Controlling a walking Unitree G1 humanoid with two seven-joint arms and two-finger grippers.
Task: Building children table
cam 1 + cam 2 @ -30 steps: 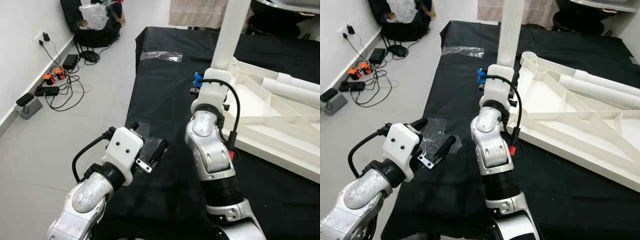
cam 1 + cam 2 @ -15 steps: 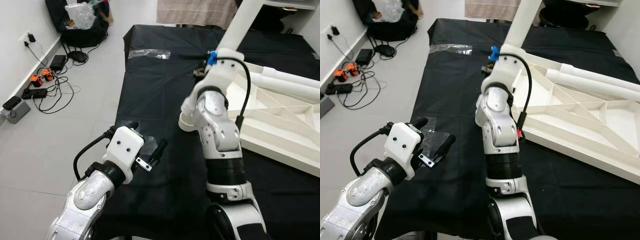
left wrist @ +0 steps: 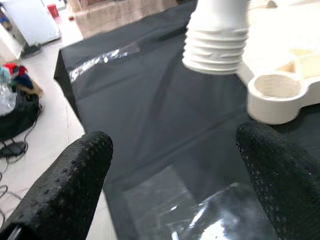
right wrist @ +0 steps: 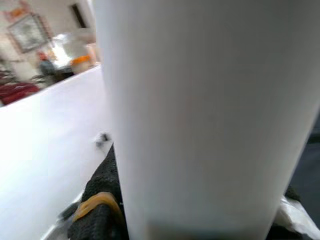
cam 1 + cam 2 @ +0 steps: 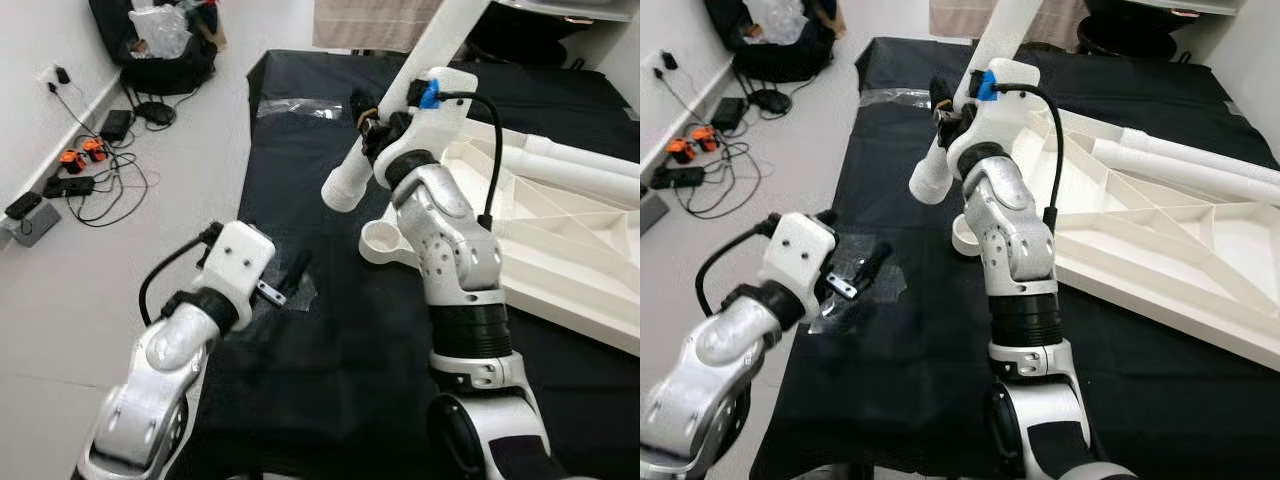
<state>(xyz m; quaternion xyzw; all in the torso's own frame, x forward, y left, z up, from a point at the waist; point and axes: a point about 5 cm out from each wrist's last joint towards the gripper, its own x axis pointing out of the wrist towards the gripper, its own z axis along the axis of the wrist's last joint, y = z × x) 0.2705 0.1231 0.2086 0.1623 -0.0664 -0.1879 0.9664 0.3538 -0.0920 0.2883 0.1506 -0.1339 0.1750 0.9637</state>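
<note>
While our right tool [image 5: 372, 125] pinches the leg [image 5: 400, 100] tilted, away from the socket [image 5: 385, 240], left tool [image 5: 292, 272] waits spread.

The tilted white leg [image 5: 400, 100] hangs left of the socket [image 5: 383, 241], leaving open air between.

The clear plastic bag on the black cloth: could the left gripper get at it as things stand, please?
Probably yes: the left gripper hovers open just over the plastic bag, with nothing between; the right gripper holds the table leg off to the side.

No legible text or labels.
</note>
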